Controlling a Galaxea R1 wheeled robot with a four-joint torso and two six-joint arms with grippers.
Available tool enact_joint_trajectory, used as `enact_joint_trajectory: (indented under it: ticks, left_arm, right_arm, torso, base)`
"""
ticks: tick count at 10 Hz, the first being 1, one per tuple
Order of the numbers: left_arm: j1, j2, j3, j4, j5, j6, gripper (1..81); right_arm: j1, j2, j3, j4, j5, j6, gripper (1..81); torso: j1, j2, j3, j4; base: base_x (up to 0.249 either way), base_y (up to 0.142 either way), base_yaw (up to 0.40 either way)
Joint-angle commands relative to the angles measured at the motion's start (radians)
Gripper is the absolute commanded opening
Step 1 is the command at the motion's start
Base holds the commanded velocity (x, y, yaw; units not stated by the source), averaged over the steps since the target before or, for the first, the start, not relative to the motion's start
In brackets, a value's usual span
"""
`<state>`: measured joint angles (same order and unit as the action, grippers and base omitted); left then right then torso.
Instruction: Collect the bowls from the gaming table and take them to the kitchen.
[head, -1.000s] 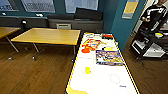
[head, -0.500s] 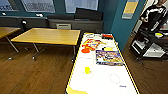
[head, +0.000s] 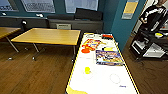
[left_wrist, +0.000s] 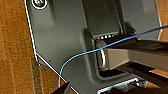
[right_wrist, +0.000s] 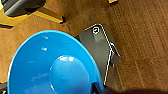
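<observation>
The gaming table (head: 120, 56), white-topped with yellow edge trim, runs away from me in the head view. A small bright yellow bowl (head: 87, 70) sits on its near half, left of the middle. In the right wrist view a bright blue bowl (right_wrist: 52, 66) shows large and close, hanging above the wooden floor. A dark finger (right_wrist: 96, 88) lies at its rim, so my right gripper is shut on it. The left wrist view looks down on the robot's own grey plate and a thin blue cable (left_wrist: 82, 53).
Orange pieces (head: 86, 50), a colourful flat box (head: 108, 57) and a red thing (head: 107, 36) lie on the table's far half. Two wooden tables (head: 50, 36) stand to the left. A person (head: 156, 13) stands by a dark cart (head: 150, 43) at the right. A teal wall lies behind.
</observation>
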<state>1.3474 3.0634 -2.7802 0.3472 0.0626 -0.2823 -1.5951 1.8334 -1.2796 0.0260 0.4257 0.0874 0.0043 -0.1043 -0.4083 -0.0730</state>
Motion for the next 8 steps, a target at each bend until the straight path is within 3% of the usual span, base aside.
enact_joint_trajectory:
  ticks: [1,3,6,8]
  left_arm:
    - [-0.026,-0.171,0.257,-0.01,0.046,-0.001,81.1]
    - [-0.027,-0.34,0.486,-0.011,0.045,-0.003,81.1]
    - [-0.041,-0.523,0.699,-0.011,-0.009,-0.017,81.1]
    - [-0.072,-0.622,0.824,-0.013,-0.009,-0.032,81.1]
  right_arm:
    - [-0.113,0.15,-0.202,-0.03,0.1,-0.048,1.0]
    - [-0.116,0.213,-0.251,-0.043,0.099,-0.048,1.0]
    - [-0.128,0.292,-0.326,-0.052,0.099,-0.049,1.0]
    - [-0.132,0.339,-0.366,-0.069,0.099,-0.048,1.0]
  torso:
    - [0.0,0.0,0.0,0.0]
    - [0.0,0.0,0.0,0.0]
    - [0.0,0.0,0.0,0.0]
    - [-0.001,0.0,0.0,0.0]
  base:
    - [0.0,0.0,0.0]
    - [0.0,0.0,0.0]
    - [0.0,0.0,0.0]
    - [0.0,0.0,0.0]
